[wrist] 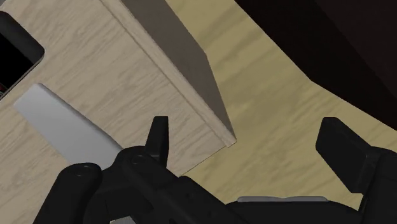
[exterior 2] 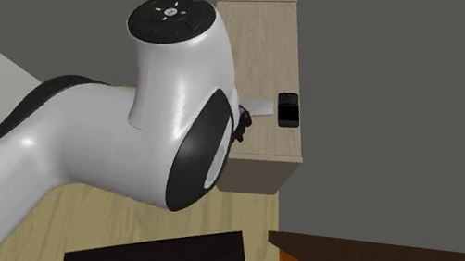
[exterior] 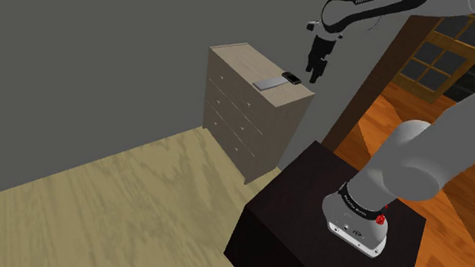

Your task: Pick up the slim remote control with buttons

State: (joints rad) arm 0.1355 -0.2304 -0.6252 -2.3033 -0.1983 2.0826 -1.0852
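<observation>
The slim grey remote (exterior: 268, 83) is seen lying flat on the dresser (exterior: 243, 124) top, just beside a black handset (exterior: 292, 77), while the gripper (exterior: 316, 71) is held spread and empty over the dresser's corner, near the remote's end.

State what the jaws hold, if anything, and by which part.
Nothing is held. The gripper is open, its jaws apart and empty above the dresser corner.
</observation>
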